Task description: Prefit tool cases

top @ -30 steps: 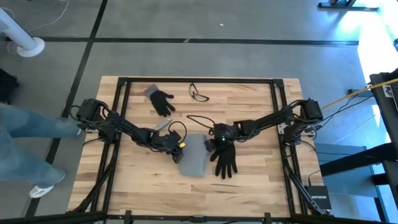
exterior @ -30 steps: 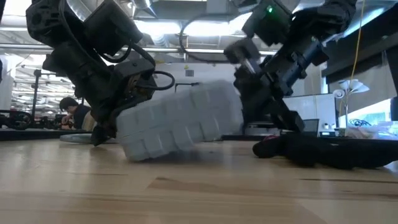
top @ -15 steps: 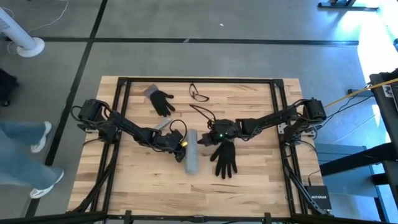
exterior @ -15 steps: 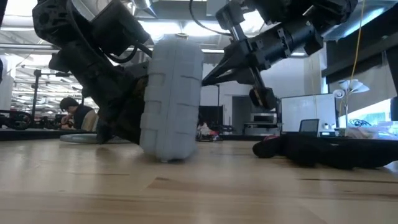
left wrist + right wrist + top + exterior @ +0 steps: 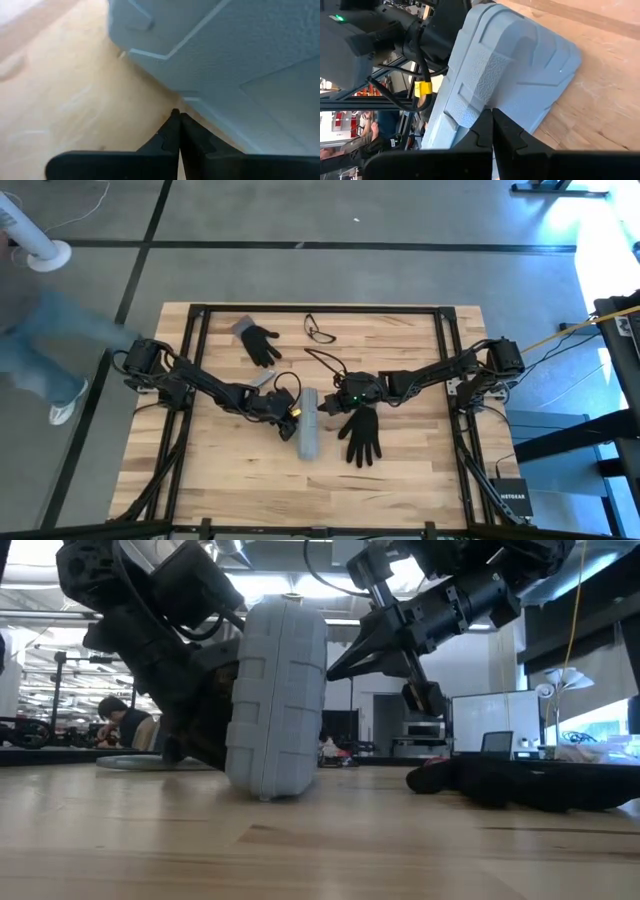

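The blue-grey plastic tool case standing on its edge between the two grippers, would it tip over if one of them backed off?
Probably. The blue-grey plastic tool case stands on a narrow rounded edge, tall and thin, so it looks tippy. Its moulded ribbed shell looks stiff. The shut left gripper and right gripper only press on it, so it could slide.

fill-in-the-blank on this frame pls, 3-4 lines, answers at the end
1. The tool case stands on its ____ on the table, not lying flat.
2. Both grippers have their fingers ____, the left gripper low at the case's foot, the right gripper against its moulded face.
3. The black glove beside the case lies on the side of the ____ arm.
4. Near the table's far edge lies a pair of ____.

Answers: edge; shut; right; glasses
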Motion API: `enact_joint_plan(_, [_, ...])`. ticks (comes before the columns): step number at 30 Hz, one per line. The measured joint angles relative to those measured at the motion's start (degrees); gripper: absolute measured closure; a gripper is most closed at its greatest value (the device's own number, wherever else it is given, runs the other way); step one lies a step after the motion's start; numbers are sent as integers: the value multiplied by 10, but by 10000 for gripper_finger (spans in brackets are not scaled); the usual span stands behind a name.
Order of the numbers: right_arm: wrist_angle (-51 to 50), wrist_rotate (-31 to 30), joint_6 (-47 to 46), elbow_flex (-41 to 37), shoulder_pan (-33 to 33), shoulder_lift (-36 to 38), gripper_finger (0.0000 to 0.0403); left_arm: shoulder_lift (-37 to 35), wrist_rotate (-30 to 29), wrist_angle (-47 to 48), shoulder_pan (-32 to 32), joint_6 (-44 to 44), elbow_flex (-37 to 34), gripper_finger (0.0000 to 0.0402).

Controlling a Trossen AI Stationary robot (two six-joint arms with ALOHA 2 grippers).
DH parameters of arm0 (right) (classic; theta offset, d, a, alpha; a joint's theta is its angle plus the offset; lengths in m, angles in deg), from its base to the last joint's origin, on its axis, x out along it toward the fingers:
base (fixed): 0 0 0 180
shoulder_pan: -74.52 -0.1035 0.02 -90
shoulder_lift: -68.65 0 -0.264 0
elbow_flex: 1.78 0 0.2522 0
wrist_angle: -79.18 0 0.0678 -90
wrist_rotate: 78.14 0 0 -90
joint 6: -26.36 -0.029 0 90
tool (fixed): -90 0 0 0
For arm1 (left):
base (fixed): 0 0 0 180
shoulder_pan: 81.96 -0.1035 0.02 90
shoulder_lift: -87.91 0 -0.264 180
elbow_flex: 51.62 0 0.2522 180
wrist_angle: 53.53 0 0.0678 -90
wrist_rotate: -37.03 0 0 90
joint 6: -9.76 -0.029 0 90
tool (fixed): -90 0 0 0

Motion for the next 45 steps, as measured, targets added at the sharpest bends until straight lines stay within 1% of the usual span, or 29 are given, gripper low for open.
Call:
enact_joint_plan(4, [0, -2, 4, 0, 0, 0, 403, -31, 1, 42, -1, -23, -1, 401])
enact_joint_plan(7, [0, -1, 12, 0, 0, 0, 403, -50, 4, 103, -1, -23, 0, 401])
enact_joint_plan(10, [3, 6, 15, 0, 0, 0, 403, -76, 14, 144, 3, -13, -1, 401])
enact_joint_plan(15, [3, 6, 23, 0, 0, 0, 403, -114, 16, 130, 22, -26, 0, 401])
enact_joint_plan(18, [3, 2, 25, -1, 0, 0, 403, -108, 4, 142, 32, -26, 0, 401])
enact_joint_plan(20, [3, 1, 25, -1, 0, -1, 403, -96, -7, 127, 35, -25, 0, 401])
enact_joint_plan(25, [2, 1, 25, -1, 0, -1, 403, -44, -36, 17, 33, -22, 0, 401])
enact_joint_plan(28, [5, 1, 25, -1, 0, -1, 403, -5, -31, -39, 26, -10, 2, 401])
enact_joint_plan(30, [9, 6, 25, -1, 0, -1, 403, 20, -25, -38, 23, -7, 3, 401])
enact_joint_plan(34, [9, 10, 25, 4, 0, -1, 403, 44, -22, -54, 13, -2, 5, 402])
enact_joint_plan(38, [7, 7, 25, 4, 0, -1, 403, 48, -19, -96, -3, -30, 4, 402])
enact_joint_plan(41, [6, 7, 25, 4, 0, -3, 403, 50, -29, -128, -15, -62, 2, 402])
enact_joint_plan(45, [27, 21, 24, 5, 0, -17, 403, 50, -31, -123, -29, -88, 3, 402])
